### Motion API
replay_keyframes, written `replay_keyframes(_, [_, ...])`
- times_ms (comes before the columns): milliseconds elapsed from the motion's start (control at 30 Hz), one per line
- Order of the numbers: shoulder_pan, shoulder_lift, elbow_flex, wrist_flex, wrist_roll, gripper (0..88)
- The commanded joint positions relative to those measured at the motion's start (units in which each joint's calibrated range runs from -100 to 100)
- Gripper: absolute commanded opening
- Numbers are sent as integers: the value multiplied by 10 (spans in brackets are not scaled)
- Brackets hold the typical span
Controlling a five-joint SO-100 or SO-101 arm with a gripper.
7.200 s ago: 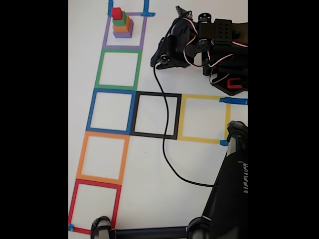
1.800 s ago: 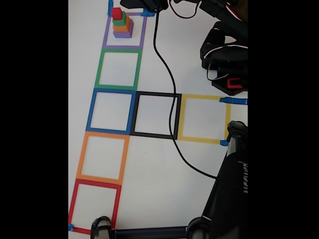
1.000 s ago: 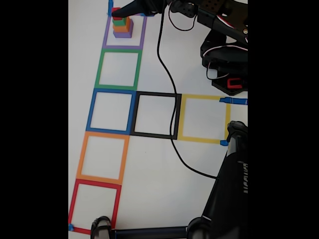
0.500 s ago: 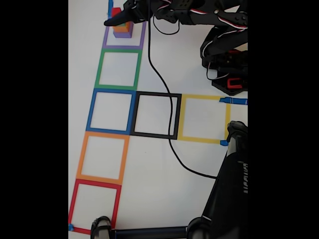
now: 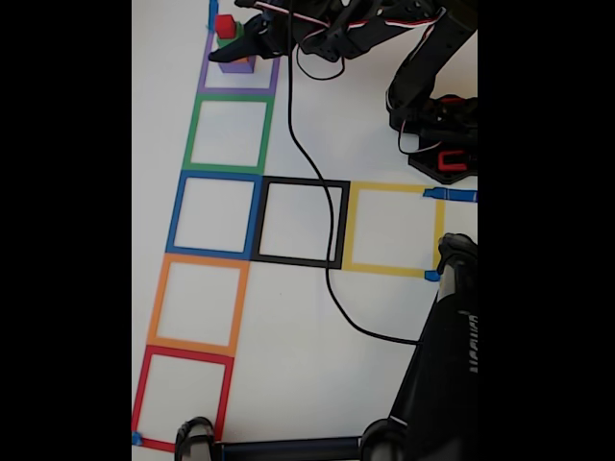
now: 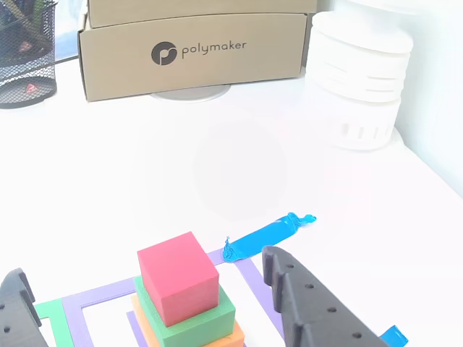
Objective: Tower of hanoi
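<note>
The tower of hanoi stands stacked inside the purple tape square (image 5: 276, 67) at the top of the fixed view: red cube (image 5: 225, 25) on top, green cube (image 5: 228, 41) under it, purple cube (image 5: 236, 66) at the bottom. My gripper (image 5: 234, 48) reaches in from the right at the stack's middle and hides the orange cube there. In the other view the red cube (image 6: 177, 277) sits on the green cube (image 6: 194, 316), with an edge of the orange cube (image 6: 233, 337) below. My gripper (image 6: 145, 269) is open, with one finger (image 6: 309, 309) to the right of the stack and the other at the left edge, neither touching.
Below the purple square run green (image 5: 191, 134), blue (image 5: 175, 213), orange (image 5: 156, 300) and red (image 5: 140, 396) tape squares, with black (image 5: 342, 223) and yellow (image 5: 438, 230) ones to the right. A black cable (image 5: 327, 279) crosses the table. A cardboard box (image 6: 195, 47) and a white cylinder (image 6: 358, 79) stand behind.
The arm swung from the right side over to the stack at the top left. In the last half second the gripper came lower, down beside the middle cubes.
</note>
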Motion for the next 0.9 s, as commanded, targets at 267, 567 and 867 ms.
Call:
replay_keyframes(267, [2,75,-56,-82,0,373])
replay_keyframes(567, [-17,131,-60,-138,0,360])
replay_keyframes(867, [-27,167,-67,-161,0,344])
